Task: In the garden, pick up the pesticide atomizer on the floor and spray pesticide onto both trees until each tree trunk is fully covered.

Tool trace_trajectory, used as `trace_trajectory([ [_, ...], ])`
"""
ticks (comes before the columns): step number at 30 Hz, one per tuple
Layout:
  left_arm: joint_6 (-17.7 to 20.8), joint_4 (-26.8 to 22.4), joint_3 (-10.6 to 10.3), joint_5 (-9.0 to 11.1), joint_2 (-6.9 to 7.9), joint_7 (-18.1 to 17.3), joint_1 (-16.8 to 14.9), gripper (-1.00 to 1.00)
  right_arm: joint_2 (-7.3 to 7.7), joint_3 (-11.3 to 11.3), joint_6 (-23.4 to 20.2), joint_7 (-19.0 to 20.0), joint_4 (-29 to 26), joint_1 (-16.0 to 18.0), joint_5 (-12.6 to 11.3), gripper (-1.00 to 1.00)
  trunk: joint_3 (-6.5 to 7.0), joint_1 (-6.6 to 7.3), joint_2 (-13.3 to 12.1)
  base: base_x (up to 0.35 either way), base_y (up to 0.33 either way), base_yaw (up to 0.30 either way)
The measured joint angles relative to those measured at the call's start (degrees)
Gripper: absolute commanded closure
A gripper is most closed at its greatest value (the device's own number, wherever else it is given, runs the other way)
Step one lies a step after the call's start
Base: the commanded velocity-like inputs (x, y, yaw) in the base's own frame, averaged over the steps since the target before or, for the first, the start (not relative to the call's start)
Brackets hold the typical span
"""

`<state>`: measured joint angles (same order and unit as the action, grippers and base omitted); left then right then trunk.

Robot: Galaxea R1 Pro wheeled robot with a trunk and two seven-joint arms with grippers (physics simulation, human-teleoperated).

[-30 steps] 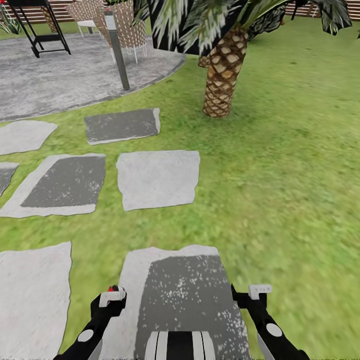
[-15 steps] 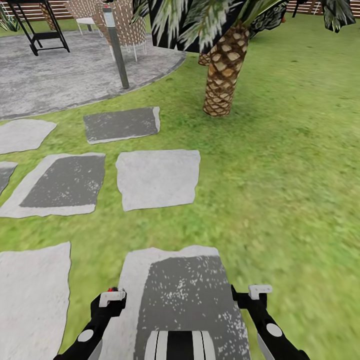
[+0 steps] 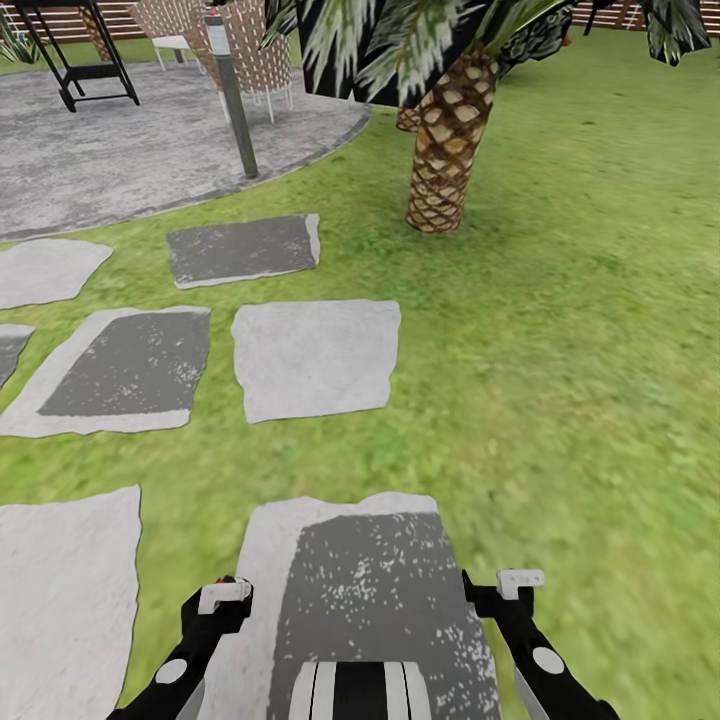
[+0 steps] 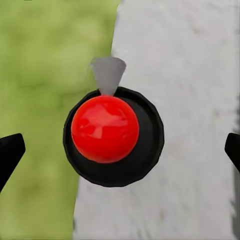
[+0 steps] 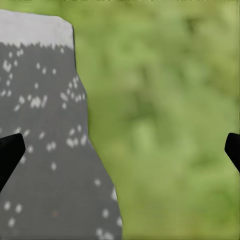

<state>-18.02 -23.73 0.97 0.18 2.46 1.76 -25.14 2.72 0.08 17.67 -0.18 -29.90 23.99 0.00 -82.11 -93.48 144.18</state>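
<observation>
Looking down from the robot's head, a green lawn [image 3: 560, 350] spreads ahead, set with grey stepping stones. The nearest stone [image 3: 370, 580] lies between the two black arms at the foot of the view. Further on, a short palm [image 3: 445, 150] with a scaly orange-brown trunk stands in the grass. To its left is a round grey patio [image 3: 120, 150] with a slim post [image 3: 235, 100] at its edge. Wicker chairs [image 3: 255, 55] and a black stand [image 3: 75, 60] sit on the patio. A reddish slat fence [image 3: 620, 15] runs along the far edge.

In the left wrist view, the atomizer [image 4: 112, 137] is seen from straight above. It shows as a black disc with a glossy red cap [image 4: 105, 129] and a small grey nozzle [image 4: 107, 75]. It sits centred in the left gripper [image 4: 120, 152], over the line where grass meets pale stone. The black fingertips [image 4: 10, 150] are spread wide, one at each side, with clear gaps between them and the atomizer, so nothing is grasped. Whether the atomizer rests on the ground cannot be told. In the head view, a speck of red [image 3: 222, 578] shows at the left arm's tip.

In the right wrist view, the right gripper [image 5: 120, 152] hangs over the edge of the dark speckled stone and blurred grass. Its fingertips [image 5: 10, 152] are also spread wide, with nothing between them.
</observation>
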Motion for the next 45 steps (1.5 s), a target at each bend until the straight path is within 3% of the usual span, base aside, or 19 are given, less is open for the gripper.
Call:
trace_trajectory([
  [29,0.03,0.00,0.06,0.09,0.00,0.00,0.00,-1.00,0.00,-0.06,0.00,0.00,0.09,-0.02,0.00,-1.00,0.44,0.00,0.00,0.000,0.014,-0.015],
  [30,0.03,0.00,0.03,0.09,0.00,0.00,0.00,1.00,0.00,-0.07,0.00,0.00,0.10,-0.02,0.00,-1.00,0.44,0.00,0.00,0.000,0.000,0.000],
  [45,0.08,-0.23,0.09,0.11,0.00,-0.02,0.00,1.00,0.00,-0.08,0.00,0.00,0.23,-0.02,0.00,-1.00,0.44,0.00,0.00,0.000,0.000,0.000],
])
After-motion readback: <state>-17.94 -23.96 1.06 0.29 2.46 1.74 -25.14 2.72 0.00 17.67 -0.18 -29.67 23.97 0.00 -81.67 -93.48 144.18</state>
